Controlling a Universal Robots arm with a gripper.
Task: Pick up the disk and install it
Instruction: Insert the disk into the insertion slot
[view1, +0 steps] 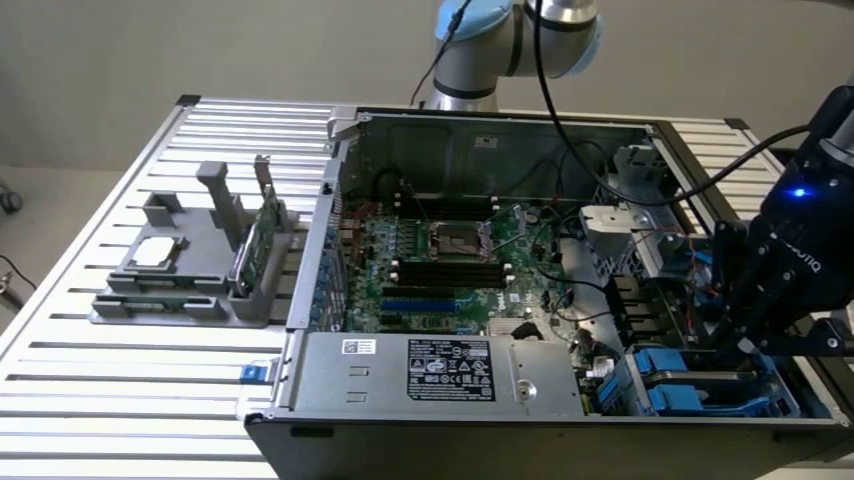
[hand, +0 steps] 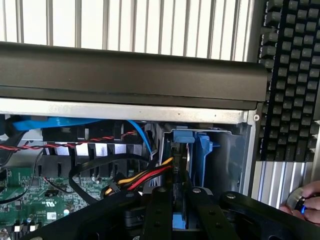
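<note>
Gripper is low over the drive bay corner of the open computer case, at the exterior view's right. In the wrist view the black fingers stand narrow, pinching a thin upright edge with a blue rail piece between them; this looks like the disk, edge-on, partly sunk into the blue drive cage. Its label and metal face are hidden. In the exterior view blue bay plastic sits just beside the gripper.

Red, yellow and black power wires run right beside the fingers. The green motherboard lies mid-case, the power supply next to the bay. A grey fixture on the slatted bench stands well apart from the case and holds a green circuit card and a small silver chip. A person's hand appears past the case wall.
</note>
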